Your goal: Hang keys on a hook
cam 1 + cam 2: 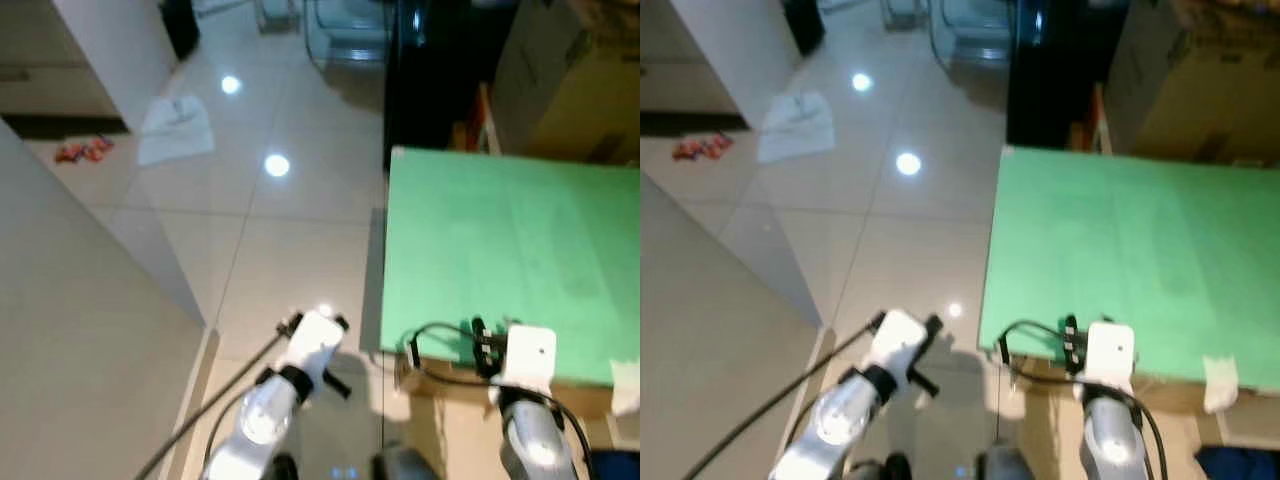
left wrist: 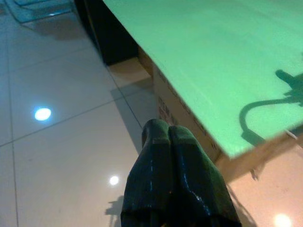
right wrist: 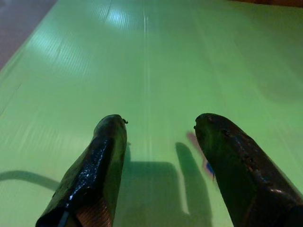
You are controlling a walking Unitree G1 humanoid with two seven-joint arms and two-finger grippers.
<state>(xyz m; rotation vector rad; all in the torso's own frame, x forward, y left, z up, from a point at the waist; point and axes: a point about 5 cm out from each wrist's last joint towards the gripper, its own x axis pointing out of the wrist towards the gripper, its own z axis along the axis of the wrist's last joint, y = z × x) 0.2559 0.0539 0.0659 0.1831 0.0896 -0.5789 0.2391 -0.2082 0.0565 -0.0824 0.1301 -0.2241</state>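
Note:
My right gripper [image 3: 158, 124] is open and hovers low over the green tabletop [image 1: 500, 250], just inside its near edge. A small reddish and blue blur [image 3: 204, 161] lies on the green surface beside one fingertip; I cannot tell what it is. No hook can be made out. My right wrist [image 1: 530, 355] sits at the table's near edge with a black cable looping to its left. My left gripper [image 2: 163, 130] is shut with nothing in it and hangs over the tile floor [image 1: 290, 250], left of the table's corner.
A white cloth [image 1: 175, 130] and a small red item [image 1: 82, 150] lie on the floor at the far left. A pale wall [image 1: 80, 330] runs along my left. Beyond the table stand a dark cabinet [image 1: 440, 60] and cardboard boxes [image 1: 580, 80]. A cardboard box [image 2: 173, 111] sits beneath the tabletop.

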